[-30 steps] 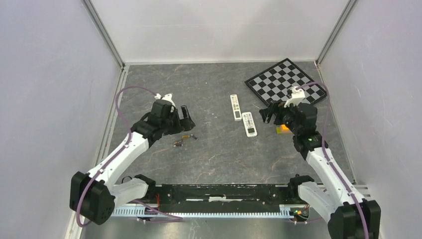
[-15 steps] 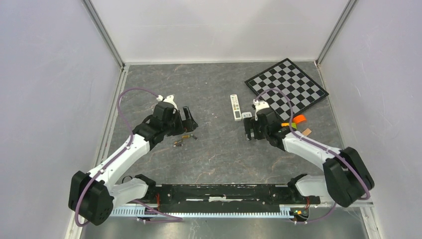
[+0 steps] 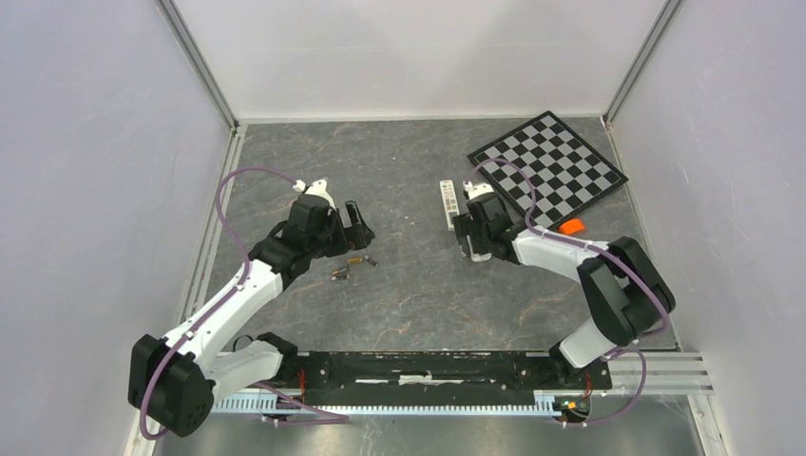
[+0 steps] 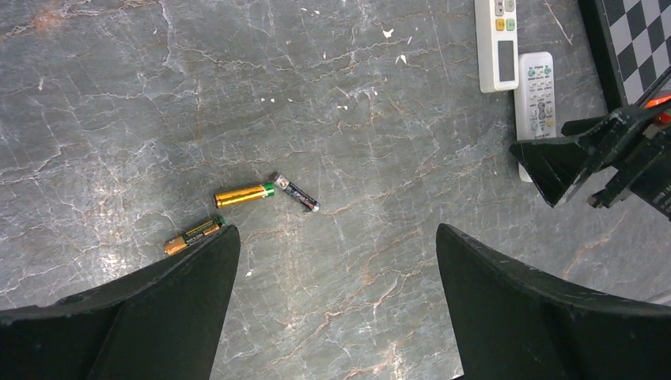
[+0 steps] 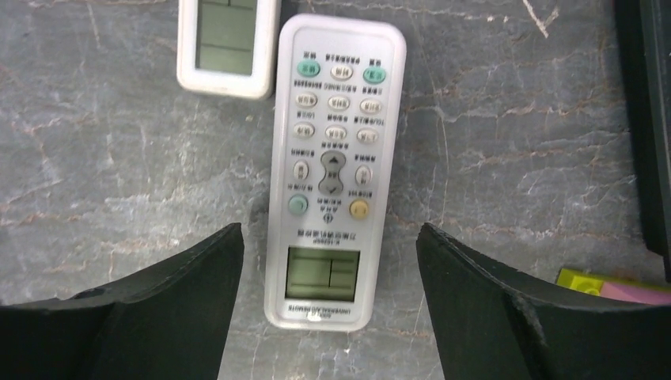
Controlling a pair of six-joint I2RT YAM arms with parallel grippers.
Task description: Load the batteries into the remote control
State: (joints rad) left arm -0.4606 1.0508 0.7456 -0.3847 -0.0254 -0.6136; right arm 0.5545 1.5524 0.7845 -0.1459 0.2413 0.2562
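Note:
Four batteries lie on the grey stone-patterned table, among them a gold one (image 4: 244,194), a green-and-gold one (image 4: 194,234) and a short dark one (image 4: 297,193). My left gripper (image 4: 336,237) hovers open near them (image 3: 354,220), holding nothing. A white remote control (image 5: 334,166) lies face up, buttons and display showing. My right gripper (image 5: 328,229) stands open over its display end, one finger on each side and neither touching it. From above, the right gripper (image 3: 472,233) covers most of this remote.
A second, slimmer white remote (image 3: 447,202) lies just left of the first (image 5: 228,43). A chessboard (image 3: 546,166) sits at the back right, its dark edge (image 5: 653,119) close to my right finger. An orange object (image 3: 570,227) and a yellow-pink block (image 5: 609,283) lie nearby.
My right arm has swung left from beside the chessboard and come down over the white remote, uncovering the orange object. The left arm has barely moved and the batteries lie as before.

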